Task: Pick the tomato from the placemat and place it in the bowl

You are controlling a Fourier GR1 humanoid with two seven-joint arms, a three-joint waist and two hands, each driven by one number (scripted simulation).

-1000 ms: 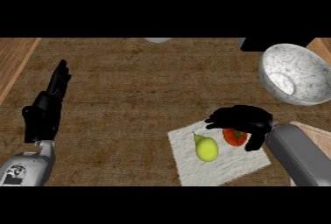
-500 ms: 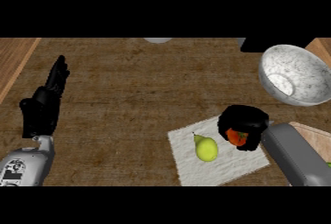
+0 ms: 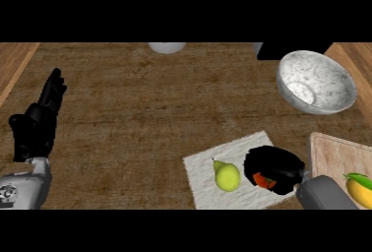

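Here, at the far left, the left hand (image 3: 35,129) is resting above the brown counter (image 3: 145,108), its fingers straight and pointing away toward the far side, holding nothing. Moving right, a white placemat (image 3: 207,170) is lying at the near side, and a yellow-green pear (image 3: 227,176) is sitting on it. Just right of the pear, the tomato (image 3: 263,180) is showing only as a small red patch with a bit of green, on the placemat's right part. The right hand (image 3: 272,165) is curling over and around it, hiding most of it, with the grey forearm coming in from the near right. Farther right, a wooden board (image 3: 333,155) is carrying a yellow and green item (image 3: 359,188), cut off by the edge. The speckled grey bowl (image 3: 317,81) is sitting at the far right, well apart from the tomato.
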